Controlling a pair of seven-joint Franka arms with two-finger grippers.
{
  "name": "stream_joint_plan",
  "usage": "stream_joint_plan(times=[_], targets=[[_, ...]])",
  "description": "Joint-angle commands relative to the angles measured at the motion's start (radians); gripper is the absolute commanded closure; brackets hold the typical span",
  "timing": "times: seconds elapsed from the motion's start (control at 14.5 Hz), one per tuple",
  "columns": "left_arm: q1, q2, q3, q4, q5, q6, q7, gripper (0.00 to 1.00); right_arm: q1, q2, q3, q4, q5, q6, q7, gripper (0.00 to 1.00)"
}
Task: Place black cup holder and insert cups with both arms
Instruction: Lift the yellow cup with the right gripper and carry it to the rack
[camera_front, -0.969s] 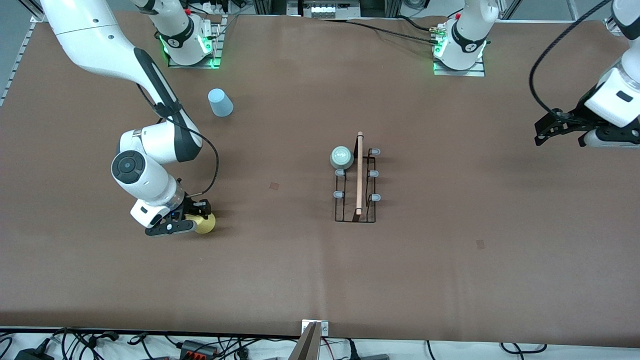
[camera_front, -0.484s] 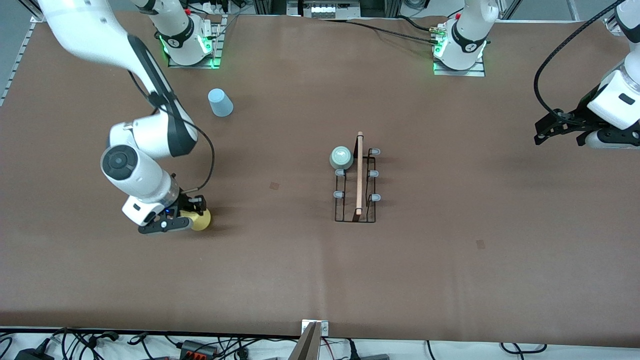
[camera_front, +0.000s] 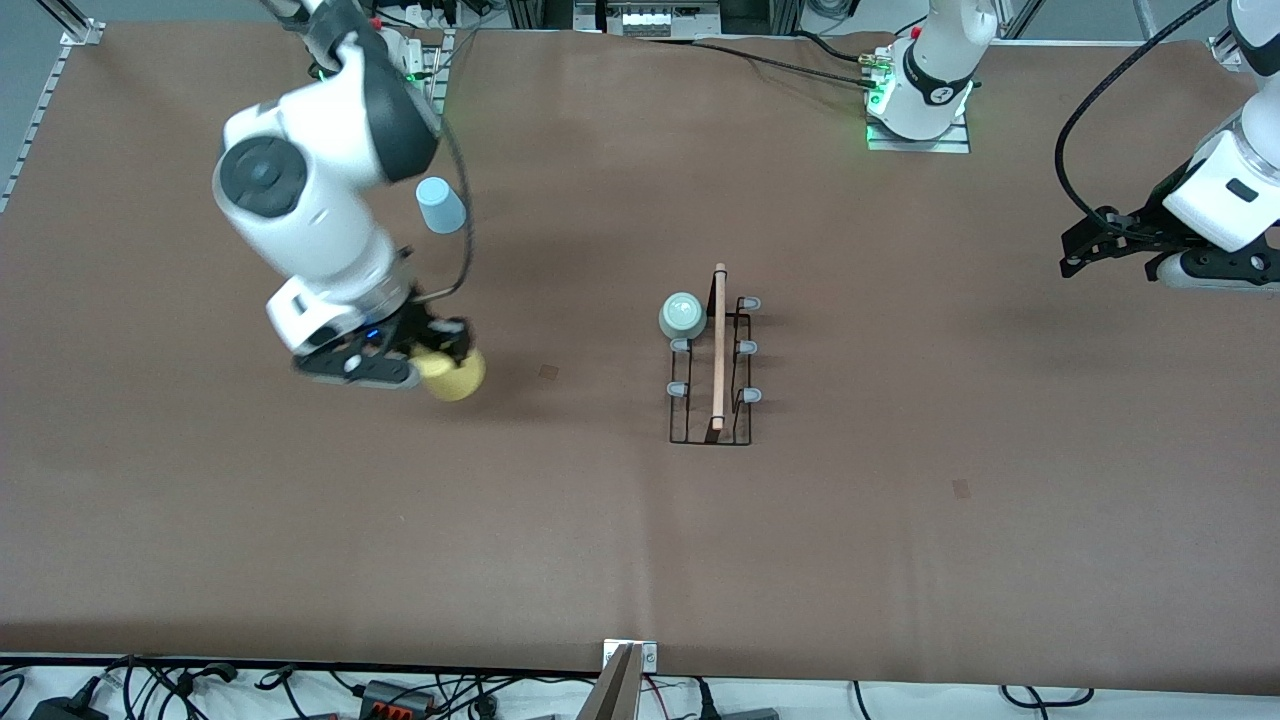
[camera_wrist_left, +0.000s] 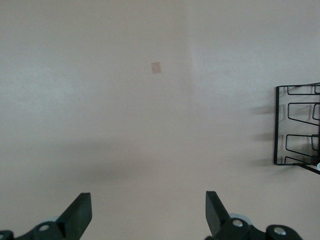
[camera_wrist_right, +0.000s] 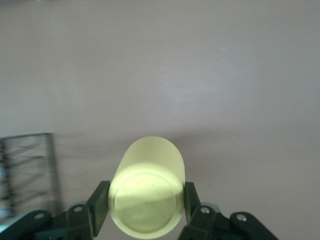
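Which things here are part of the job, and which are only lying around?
Part of the job:
- black cup holder, mid-table
- pale green cup on the holder
- yellow cup, held above the table by the right gripper
- light blue cup, standing near the right arm's base
- left gripper, open, waiting

Just lying about:
- cables along the table's near edge

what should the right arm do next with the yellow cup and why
Probably carry it toward the black cup holder and line it up over a free prong. The right gripper is shut on the yellow cup, lifted off the table; only the pale green cup sits on the holder. The left gripper waits open.
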Motion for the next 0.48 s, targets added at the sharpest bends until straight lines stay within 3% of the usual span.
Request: stream_joint_plan(times=[0.0, 0.14, 0.42], targets=[[0.003, 0.002, -0.006, 0.022, -0.011, -0.019, 0.011, 0.0, 0.074, 0.109, -0.01, 0.17, 0.009, -0.014, 0.226, 0.85], [0.004, 0.002, -0.006, 0.021, -0.011, -0.019, 0.011, 0.0, 0.135, 0.192, -0.011, 0.29, 0.006, -0.013, 0.354, 0.85], [0.009, 0.002, -0.005, 0.021, -0.011, -0.021, 0.011, 0.0, 0.21, 0.304, -0.028, 0.39, -0.006, 0.116, 0.457, 0.85]])
